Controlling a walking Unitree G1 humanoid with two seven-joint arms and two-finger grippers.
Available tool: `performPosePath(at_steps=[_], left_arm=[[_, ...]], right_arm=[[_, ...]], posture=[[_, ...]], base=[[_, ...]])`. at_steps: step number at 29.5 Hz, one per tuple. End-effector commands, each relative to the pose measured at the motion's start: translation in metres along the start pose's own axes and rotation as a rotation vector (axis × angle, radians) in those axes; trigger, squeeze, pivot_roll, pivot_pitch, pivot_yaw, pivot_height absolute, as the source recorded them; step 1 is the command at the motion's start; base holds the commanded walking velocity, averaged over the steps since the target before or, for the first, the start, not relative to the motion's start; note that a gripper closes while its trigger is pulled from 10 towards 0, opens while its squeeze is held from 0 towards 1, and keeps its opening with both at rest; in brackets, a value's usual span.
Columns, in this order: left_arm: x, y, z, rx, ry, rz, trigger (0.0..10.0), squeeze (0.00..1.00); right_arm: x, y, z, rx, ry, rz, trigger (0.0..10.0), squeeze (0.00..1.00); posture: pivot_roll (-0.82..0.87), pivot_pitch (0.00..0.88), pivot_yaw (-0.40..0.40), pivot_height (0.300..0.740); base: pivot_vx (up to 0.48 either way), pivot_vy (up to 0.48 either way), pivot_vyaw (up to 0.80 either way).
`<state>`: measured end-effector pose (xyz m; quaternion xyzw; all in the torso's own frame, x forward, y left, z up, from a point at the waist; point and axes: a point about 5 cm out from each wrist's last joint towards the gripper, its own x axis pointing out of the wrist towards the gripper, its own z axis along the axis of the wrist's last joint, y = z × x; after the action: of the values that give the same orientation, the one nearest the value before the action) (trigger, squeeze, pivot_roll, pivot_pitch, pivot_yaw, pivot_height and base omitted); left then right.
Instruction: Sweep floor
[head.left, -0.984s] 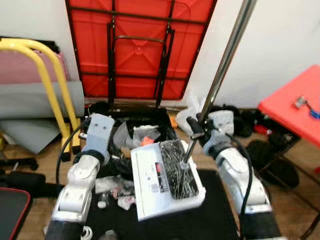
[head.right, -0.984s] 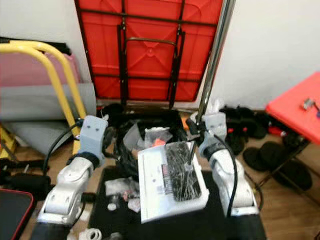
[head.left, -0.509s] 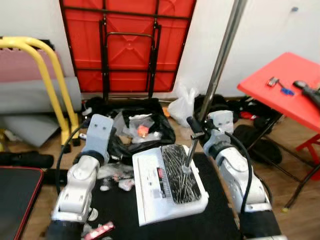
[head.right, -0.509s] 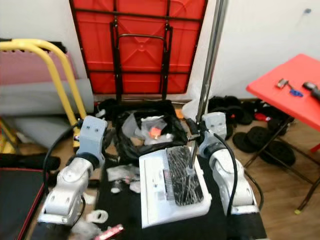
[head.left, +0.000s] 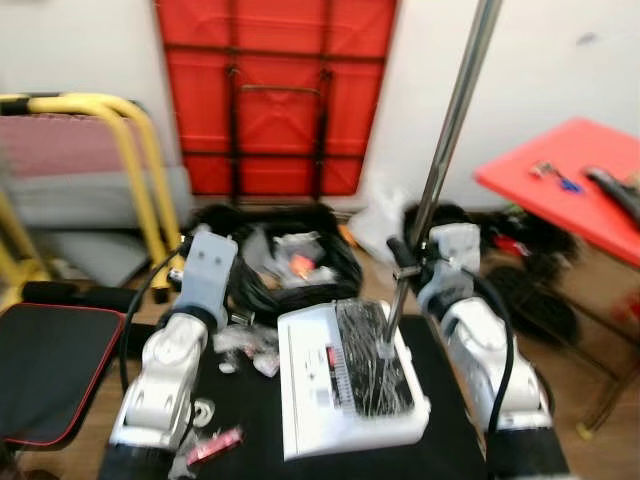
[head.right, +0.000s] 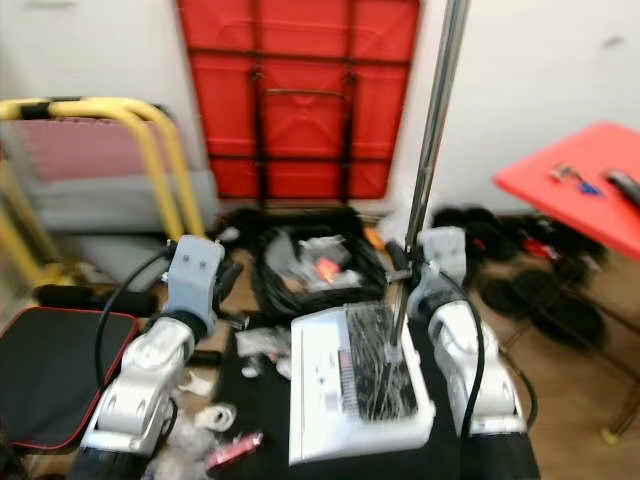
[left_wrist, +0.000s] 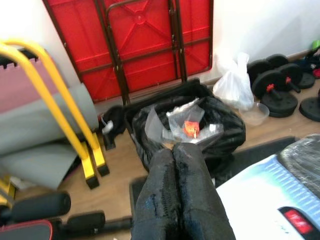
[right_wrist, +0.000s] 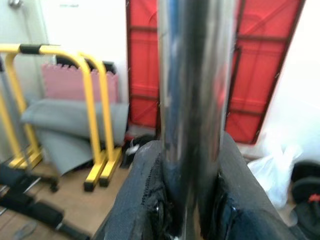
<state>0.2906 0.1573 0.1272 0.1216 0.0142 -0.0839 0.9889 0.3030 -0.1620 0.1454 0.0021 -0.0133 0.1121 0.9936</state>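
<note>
My right gripper (right_wrist: 192, 197) is shut on the broom's shiny metal pole (head.left: 455, 110), which rises steeply in front of me. The broom's black bristles (head.left: 370, 355) rest on a white flat dustpan-like tray (head.left: 315, 400) on a black mat (head.left: 245, 440) between my arms. My left gripper (left_wrist: 174, 150) is shut with nothing in it, held above the floor and pointing at an open black rubbish bag (left_wrist: 200, 125) with wrappers inside. Scraps of litter (head.left: 250, 345) lie on the floor beside the tray, under my left arm.
A folded red table (head.left: 275, 95) leans on the wall behind the bag. Yellow bars (head.left: 140, 160) and grey mats stand at the left, a black red-edged pad (head.left: 50, 370) at the near left. A red table (head.left: 570, 180) and weights (head.left: 545, 300) crowd the right.
The camera has shifted, bringing the black red-edged pad further into view at the left. Both arms keep the same pose and the broom stays on the tray.
</note>
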Motion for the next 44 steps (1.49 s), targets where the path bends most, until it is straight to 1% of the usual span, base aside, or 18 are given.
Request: performPosePath(at_steps=[1,2,11,16,22,26,37,39,41,44], left_arm=[[0.0011,-0.0026,0.0028,0.010,-0.012,-0.011,10.0,0.00],[0.0011,-0.0026,0.0028,0.010,-0.012,-0.011,10.0,0.00],[0.0002,-0.0037,0.0032,0.007,-0.011,-0.028,10.0,0.00],[-0.0004,-0.0040,0.0029,-0.001,-0.013,-0.030,10.0,0.00],[-0.0002,-0.0041,0.0032,-0.002,-0.015,-0.032,10.0,0.00],[-0.0008,-0.0057,0.0043,0.011,-0.020,-0.054,10.0,0.00],[-0.0013,-0.0066,0.0042,0.012,-0.017,-0.063,10.0,0.00],[-0.0014,-0.0069,0.0042,0.012,-0.017,-0.065,10.0,0.00],[-0.0015,-0.0070,0.0041,0.013,-0.017,-0.066,10.0,0.00],[-0.0016,-0.0073,0.0041,0.013,-0.017,-0.067,10.0,0.00]], right_arm=[[0.0017,-0.0008,0.0151,-0.009,-0.075,-0.002,10.0,0.00],[0.0017,-0.0008,0.0151,-0.009,-0.075,-0.002,10.0,0.00],[0.0007,-0.0046,0.0136,0.004,-0.063,-0.013,10.0,0.00],[0.0017,-0.0074,0.0129,0.002,-0.060,-0.047,10.0,0.00],[0.0020,-0.0077,0.0130,0.003,-0.061,-0.049,10.0,0.00],[0.0021,-0.0078,0.0132,0.004,-0.064,-0.049,10.0,0.00],[0.0022,-0.0075,0.0131,0.003,-0.060,-0.039,10.0,0.00],[0.0021,-0.0079,0.0127,-0.010,-0.054,-0.041,10.0,0.00],[0.0020,-0.0075,0.0134,0.006,-0.066,-0.039,10.0,0.00],[0.0022,-0.0081,0.0135,0.021,-0.069,-0.050,10.0,0.00]], posture=[[-0.12,0.037,-0.138,0.740],[-0.12,0.037,-0.138,0.740],[-0.12,0.038,-0.137,0.740],[-0.12,0.039,-0.137,0.740],[-0.12,0.038,-0.138,0.740],[-0.12,0.038,-0.138,0.740],[-0.12,0.038,-0.139,0.740],[-0.12,0.038,-0.140,0.740],[-0.12,0.037,-0.140,0.740],[-0.12,0.036,-0.139,0.740]], base=[[0.000,0.000,0.00],[0.000,0.000,0.00],[0.000,0.000,0.80],[0.000,0.000,0.00],[0.000,0.000,0.00],[0.000,0.000,0.00],[0.293,0.000,0.00],[0.311,0.000,0.80],[0.317,0.000,0.73],[0.315,0.000,0.00]])
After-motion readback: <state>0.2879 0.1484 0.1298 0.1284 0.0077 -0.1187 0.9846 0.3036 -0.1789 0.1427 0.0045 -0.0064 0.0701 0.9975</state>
